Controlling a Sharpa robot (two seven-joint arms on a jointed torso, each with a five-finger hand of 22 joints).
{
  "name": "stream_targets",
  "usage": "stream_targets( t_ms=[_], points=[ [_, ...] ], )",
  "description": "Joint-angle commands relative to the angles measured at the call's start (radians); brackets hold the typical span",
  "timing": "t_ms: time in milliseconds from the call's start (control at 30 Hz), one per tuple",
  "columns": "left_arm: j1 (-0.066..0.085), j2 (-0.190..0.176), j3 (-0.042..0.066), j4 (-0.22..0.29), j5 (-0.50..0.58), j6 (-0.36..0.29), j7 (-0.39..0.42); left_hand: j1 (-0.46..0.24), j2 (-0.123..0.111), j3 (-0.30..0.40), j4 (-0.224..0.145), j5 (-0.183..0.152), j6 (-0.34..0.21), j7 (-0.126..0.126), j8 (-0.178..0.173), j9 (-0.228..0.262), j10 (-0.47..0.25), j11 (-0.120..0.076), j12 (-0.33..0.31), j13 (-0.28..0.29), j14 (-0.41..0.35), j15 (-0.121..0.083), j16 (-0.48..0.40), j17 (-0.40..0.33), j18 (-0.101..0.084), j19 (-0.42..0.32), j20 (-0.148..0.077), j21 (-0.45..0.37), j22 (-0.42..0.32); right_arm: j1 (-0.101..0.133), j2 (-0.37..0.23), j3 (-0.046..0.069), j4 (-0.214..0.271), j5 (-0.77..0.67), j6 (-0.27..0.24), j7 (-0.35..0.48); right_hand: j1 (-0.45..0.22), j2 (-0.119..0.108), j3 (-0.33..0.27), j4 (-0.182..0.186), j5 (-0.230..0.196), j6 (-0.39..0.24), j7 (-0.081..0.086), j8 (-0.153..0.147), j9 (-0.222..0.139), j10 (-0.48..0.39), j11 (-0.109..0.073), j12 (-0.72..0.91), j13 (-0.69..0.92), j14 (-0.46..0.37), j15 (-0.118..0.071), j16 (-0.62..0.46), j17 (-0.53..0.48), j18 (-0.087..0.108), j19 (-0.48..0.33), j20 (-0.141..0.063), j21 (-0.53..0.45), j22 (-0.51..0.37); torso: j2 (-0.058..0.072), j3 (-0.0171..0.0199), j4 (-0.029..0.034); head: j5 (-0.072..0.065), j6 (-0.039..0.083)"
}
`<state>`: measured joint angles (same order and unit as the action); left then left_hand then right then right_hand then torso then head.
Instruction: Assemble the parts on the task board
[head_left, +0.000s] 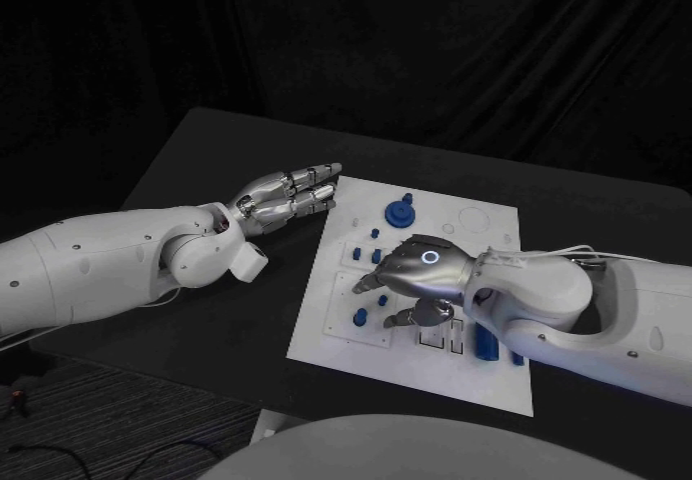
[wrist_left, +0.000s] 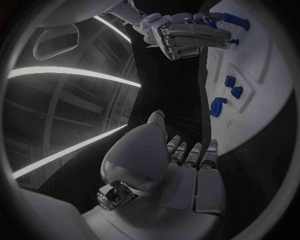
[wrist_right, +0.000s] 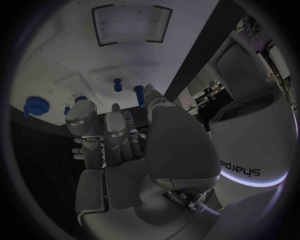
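Note:
The white task board lies mid-table. A round blue part stands near its far edge, small blue pegs sit below it, another stands at the left edge, and a long one lies near my right wrist. My right hand hovers over the board's middle, fingers bent down and thumb spread, nothing visible in it. The right wrist view shows that hand above the board with pegs beyond its fingertips. My left hand hovers open, fingers straight, at the board's far left corner.
The black table surrounds the board, with bare surface to the left and behind. In the left wrist view my left hand points past the board's edge towards the round part and my right hand.

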<state>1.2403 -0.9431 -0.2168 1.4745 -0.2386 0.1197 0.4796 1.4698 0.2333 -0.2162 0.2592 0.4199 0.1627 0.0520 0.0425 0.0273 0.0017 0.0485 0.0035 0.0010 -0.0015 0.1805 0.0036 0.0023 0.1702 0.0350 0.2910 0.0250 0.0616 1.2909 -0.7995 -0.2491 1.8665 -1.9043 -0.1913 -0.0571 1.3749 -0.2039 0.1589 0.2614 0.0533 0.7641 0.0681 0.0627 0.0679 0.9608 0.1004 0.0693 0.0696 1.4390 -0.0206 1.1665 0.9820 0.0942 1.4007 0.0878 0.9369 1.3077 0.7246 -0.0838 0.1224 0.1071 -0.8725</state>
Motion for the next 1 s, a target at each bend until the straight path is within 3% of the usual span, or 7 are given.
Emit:
stream_targets(
  t_ms=[33,267,400,467,567,667,1000],
  points=[
    [-0.001,-0.007,0.001,0.007,0.006,0.004,0.011,0.009,-0.003,0.000,-0.007,0.003,0.002,0.007,0.006,0.001,-0.002,-0.001,-0.003,-0.001,0.002,0.007,-0.003,-0.002,0.004,0.007,0.000,0.003,-0.001,0.037,-0.058,0.002,0.037,0.214,-0.172,-0.033,0.001,-0.012,-0.006,0.031,0.002,0.025,0.024,0.010,0.002,0.007,0.005,0.017,0.004,0.020,0.030,0.042,0.048,0.002,0.015,0.014,0.037,0.131,0.002,0.0010,0.0004,-0.016,0.000],
    [-0.002,-0.016,0.001,0.007,0.006,-0.006,0.008,0.009,-0.004,-0.001,-0.007,0.004,0.002,0.007,0.006,0.001,-0.002,0.000,-0.003,-0.001,0.003,0.007,-0.003,-0.002,0.004,0.007,0.000,0.003,-0.002,0.114,-0.196,0.002,0.057,0.493,-0.181,-0.103,0.057,0.038,0.025,-0.008,0.027,0.066,0.086,0.020,0.005,0.092,-0.007,0.099,0.030,0.009,0.030,0.045,0.041,0.011,0.007,0.023,0.014,0.124,-0.004,-0.0035,-0.0032,-0.068,0.000],
    [-0.002,-0.012,0.001,0.007,0.006,-0.005,0.009,0.009,-0.004,-0.001,-0.007,0.005,0.003,0.007,0.007,0.002,-0.002,0.000,-0.003,-0.001,0.003,0.007,-0.002,-0.001,0.004,0.007,0.000,0.003,-0.001,0.125,-0.250,0.001,0.035,0.541,-0.070,-0.214,0.052,0.030,-0.005,-0.025,0.012,0.133,0.077,0.051,0.020,0.262,-0.037,0.380,0.202,-0.217,0.020,-0.219,-0.296,0.069,-0.196,0.018,-0.402,0.036,-0.005,-0.0024,-0.0070,-0.109,0.000],
    [-0.003,-0.010,0.001,0.006,0.006,-0.002,0.009,0.010,-0.004,-0.001,-0.007,0.006,0.003,0.007,0.007,0.002,-0.002,0.000,-0.003,-0.001,0.003,0.007,-0.002,-0.001,0.004,0.007,0.000,0.003,-0.001,0.120,-0.265,0.001,0.030,0.543,-0.008,-0.286,-0.179,0.073,-0.132,-0.010,0.017,0.195,0.081,0.095,0.049,0.276,-0.055,1.006,0.819,-0.075,0.035,0.132,0.129,0.054,-0.201,0.019,-0.312,0.065,-0.004,0.0008,-0.0065,-0.126,0.000],
    [-0.005,-0.009,0.001,0.005,0.006,-0.001,0.008,0.010,-0.003,-0.001,-0.008,0.007,0.002,0.007,0.006,0.001,-0.002,0.001,-0.003,-0.001,0.003,0.007,-0.003,-0.002,0.004,0.007,0.000,0.003,-0.002,0.112,-0.280,0.001,0.022,0.544,0.104,-0.397,-0.447,0.079,-0.196,0.029,0.002,0.324,0.022,0.206,0.143,0.379,-0.076,1.336,1.210,0.081,-0.002,0.368,0.502,0.033,-0.127,0.003,-0.083,0.101,-0.004,0.0020,-0.0048,-0.148,0.000],
    [-0.009,-0.012,0.001,0.007,0.006,-0.003,0.007,0.010,-0.003,-0.001,-0.008,0.008,0.003,0.007,0.007,0.002,-0.002,0.001,-0.003,-0.001,0.002,0.007,-0.003,-0.002,0.004,0.003,0.000,0.000,-0.008,0.107,-0.285,0.001,0.012,0.548,0.221,-0.499,-0.630,0.184,-0.286,0.031,0.022,0.424,-0.030,0.265,0.223,0.527,-0.123,1.438,1.383,0.132,-0.049,0.404,0.589,-0.006,-0.009,-0.039,0.179,0.150,-0.003,0.0012,-0.0045,-0.173,0.000],
    [-0.016,-0.018,0.001,0.009,0.006,-0.004,-0.001,0.010,-0.001,-0.005,-0.012,0.010,0.000,0.013,0.006,0.001,-0.002,0.019,-0.003,-0.001,0.002,0.011,-0.004,-0.002,-0.007,-0.016,0.002,-0.012,-0.030,0.097,-0.296,0.001,0.018,0.552,0.305,-0.628,-0.622,0.285,-0.406,0.029,0.042,0.520,-0.074,0.220,0.281,0.610,-0.171,1.501,1.501,0.127,-0.113,0.394,0.566,-0.040,0.084,-0.106,0.391,0.193,-0.003,-0.0016,-0.0035,-0.259,0.000]
  ],
)
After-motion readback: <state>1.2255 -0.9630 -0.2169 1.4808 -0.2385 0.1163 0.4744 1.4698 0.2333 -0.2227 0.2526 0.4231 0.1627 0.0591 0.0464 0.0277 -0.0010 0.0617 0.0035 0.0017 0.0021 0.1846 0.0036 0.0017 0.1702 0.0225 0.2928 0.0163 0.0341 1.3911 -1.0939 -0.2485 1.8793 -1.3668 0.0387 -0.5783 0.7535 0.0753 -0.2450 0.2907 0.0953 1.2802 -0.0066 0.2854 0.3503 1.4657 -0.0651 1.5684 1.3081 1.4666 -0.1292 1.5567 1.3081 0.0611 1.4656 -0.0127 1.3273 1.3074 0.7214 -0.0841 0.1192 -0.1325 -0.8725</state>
